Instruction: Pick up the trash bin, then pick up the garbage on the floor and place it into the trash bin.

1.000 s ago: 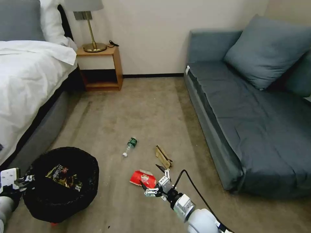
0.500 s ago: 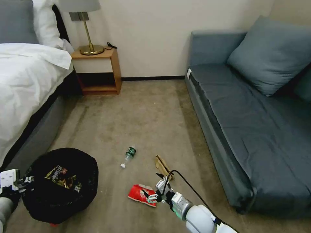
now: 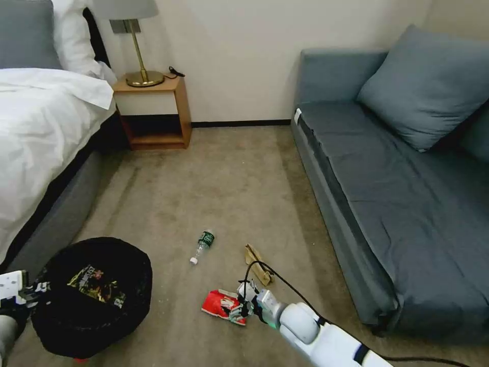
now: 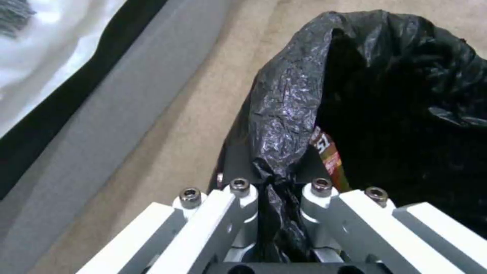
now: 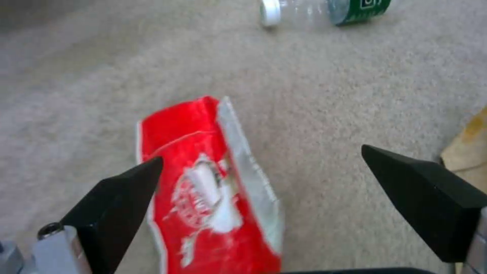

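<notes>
Right claw spread wide, low over red snack packet on floor, gripping nothing. Left claw clamped on black liner of trash bin beside bed.

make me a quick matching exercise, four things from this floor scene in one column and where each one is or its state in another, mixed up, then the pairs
Things:
1. trash bin
2. red snack packet
3. clear bottle
4. gold-yellow wrapper

Places or states:
A. lying inside the black liner
B. on the carpet between the open fingers of the right gripper
C. liner rim pinched by the left gripper
D. lying alone on the carpet, white cap toward the robot

Pairs: 1-C, 2-B, 3-D, 4-A
</notes>
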{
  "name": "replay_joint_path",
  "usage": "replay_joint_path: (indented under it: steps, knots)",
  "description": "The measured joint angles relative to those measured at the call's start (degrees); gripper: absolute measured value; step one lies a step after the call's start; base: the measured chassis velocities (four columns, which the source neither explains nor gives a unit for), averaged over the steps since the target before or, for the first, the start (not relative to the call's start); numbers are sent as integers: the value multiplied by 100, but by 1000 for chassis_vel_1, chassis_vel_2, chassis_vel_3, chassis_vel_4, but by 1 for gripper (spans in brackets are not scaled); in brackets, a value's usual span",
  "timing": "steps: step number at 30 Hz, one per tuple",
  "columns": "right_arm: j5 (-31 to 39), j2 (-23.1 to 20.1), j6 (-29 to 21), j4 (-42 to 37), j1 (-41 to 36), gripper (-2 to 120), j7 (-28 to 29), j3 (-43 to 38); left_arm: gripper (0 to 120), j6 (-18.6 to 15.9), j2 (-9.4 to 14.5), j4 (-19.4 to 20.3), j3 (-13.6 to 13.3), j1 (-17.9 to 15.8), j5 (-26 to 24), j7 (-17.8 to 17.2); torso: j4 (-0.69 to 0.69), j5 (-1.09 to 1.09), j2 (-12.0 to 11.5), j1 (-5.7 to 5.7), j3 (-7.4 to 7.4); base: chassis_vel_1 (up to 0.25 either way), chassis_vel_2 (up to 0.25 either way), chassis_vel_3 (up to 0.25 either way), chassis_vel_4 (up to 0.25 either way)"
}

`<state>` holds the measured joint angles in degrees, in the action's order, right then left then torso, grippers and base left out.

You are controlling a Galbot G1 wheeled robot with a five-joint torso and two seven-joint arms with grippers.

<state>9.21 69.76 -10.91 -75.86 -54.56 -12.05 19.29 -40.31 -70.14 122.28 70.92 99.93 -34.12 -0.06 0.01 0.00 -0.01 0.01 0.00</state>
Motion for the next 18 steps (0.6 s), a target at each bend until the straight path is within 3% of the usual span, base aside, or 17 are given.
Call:
replay_joint_path:
  steps: [9, 10, 12, 15, 18]
  knots:
    - [-9, 309, 166, 773, 372, 79, -144, 89, 6, 5, -26, 27, 2, 2, 6, 2, -1, 0, 0, 0, 0, 0, 0, 0, 0]
    - [-5, 320, 165, 821, 397, 71, -186, 130, 6, 6, -29, 26, -7, -12, 8, 3, -1, 0, 0, 0, 0, 0, 0, 0, 0]
    - [-10, 316, 166, 829, 404, 67, -200, 146, 6, 6, -30, 29, -19, -19, 9, 3, -1, 0, 0, 0, 0, 0, 0, 0, 0]
    - [-40, 316, 166, 882, 420, 50, -227, 165, 6, 6, -33, 70, -52, -42, 9, 3, -1, 0, 0, 0, 0, 0, 0, 0, 0]
    - [-77, 331, 177, 915, 424, 42, -243, 151, 6, 3, -29, 74, -60, -53, 10, 3, -1, 0, 0, -1, 0, 0, 0, 0, 0]
